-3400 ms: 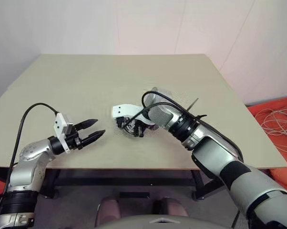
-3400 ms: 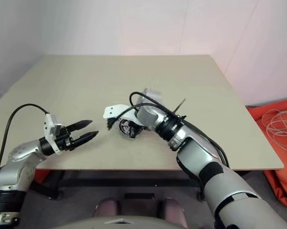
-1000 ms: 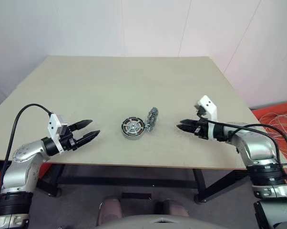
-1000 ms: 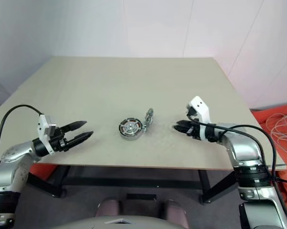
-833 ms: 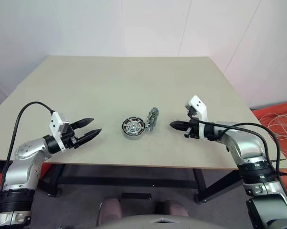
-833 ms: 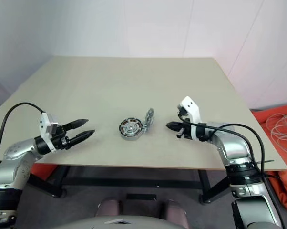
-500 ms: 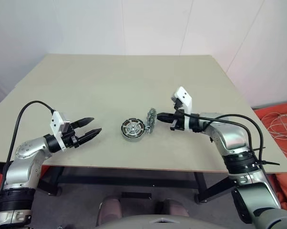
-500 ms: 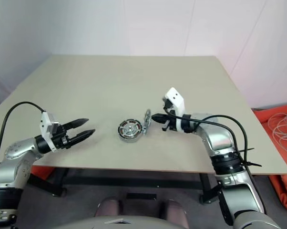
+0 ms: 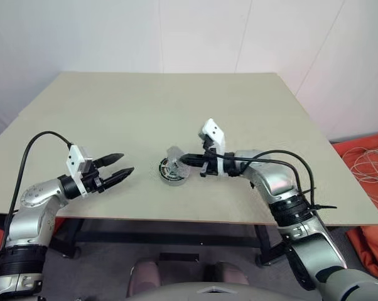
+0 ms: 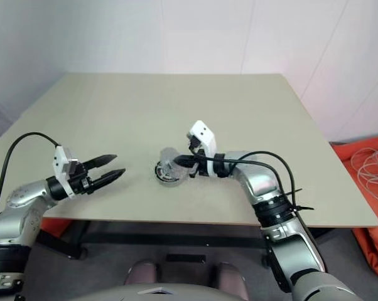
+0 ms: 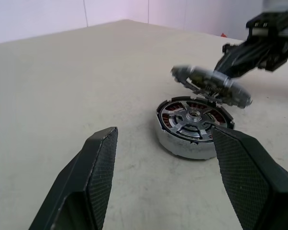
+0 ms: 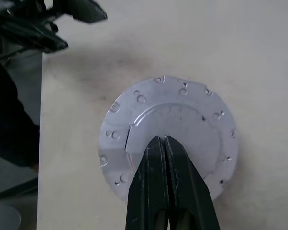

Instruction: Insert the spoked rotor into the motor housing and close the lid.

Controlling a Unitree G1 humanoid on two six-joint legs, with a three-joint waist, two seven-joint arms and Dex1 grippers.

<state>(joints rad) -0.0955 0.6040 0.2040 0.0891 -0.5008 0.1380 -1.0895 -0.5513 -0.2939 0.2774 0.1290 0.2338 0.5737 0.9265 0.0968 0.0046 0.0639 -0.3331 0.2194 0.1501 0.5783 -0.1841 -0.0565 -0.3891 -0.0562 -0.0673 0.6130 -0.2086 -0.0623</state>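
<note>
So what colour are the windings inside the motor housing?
Copper-brown, under the silver spoked rotor in the motor housing; clearest in the left wrist view.

Support: table, pale beige top, plain matte surface, on dark legs; front edge runs along the near side.

Resting directly on it: the motor housing, toward 6 o'clock of the tabletop's centre, close to the front edge. It sits flat, open face up. Silver outer wall, copper-brown windings visible inside the rim. The spoked rotor lies seated level inside it, hub at centre, spokes running out toward the rim.
</note>
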